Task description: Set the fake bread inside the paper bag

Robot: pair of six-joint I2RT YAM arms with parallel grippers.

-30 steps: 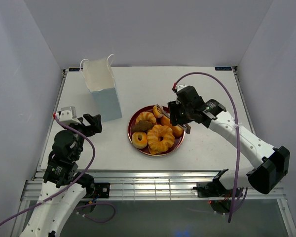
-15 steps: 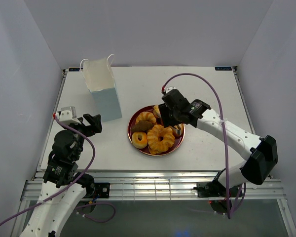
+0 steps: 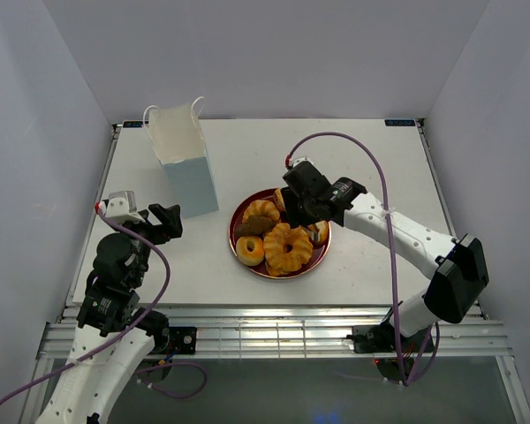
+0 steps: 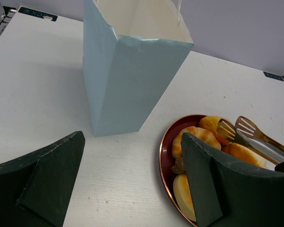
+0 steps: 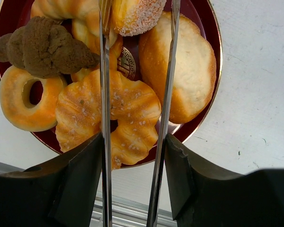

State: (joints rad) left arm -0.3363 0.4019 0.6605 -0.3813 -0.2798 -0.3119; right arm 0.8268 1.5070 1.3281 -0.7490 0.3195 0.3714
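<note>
On the plate [image 4: 165,153], near the upright paper bag [image 3: 190,181], lies all the fake bread [image 3: 285,246] I can see, so nothing looks bagged yet. My right gripper [image 5: 132,146] is clamped on the tongs [image 5: 104,118], their arms spread about a sugared bun. My left gripper [image 4: 132,142] gapes empty. A second ago my right arm hung at the plate's right side; now it is over it.

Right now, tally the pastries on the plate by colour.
Golden-orange: at least 6 (ring donut, twisted ring, bun, croissant, sugared piece, piece partly under the twisted ring)
Dark brown: 1 (dark brown piece)
Total: at least 7, all on the plate
</note>
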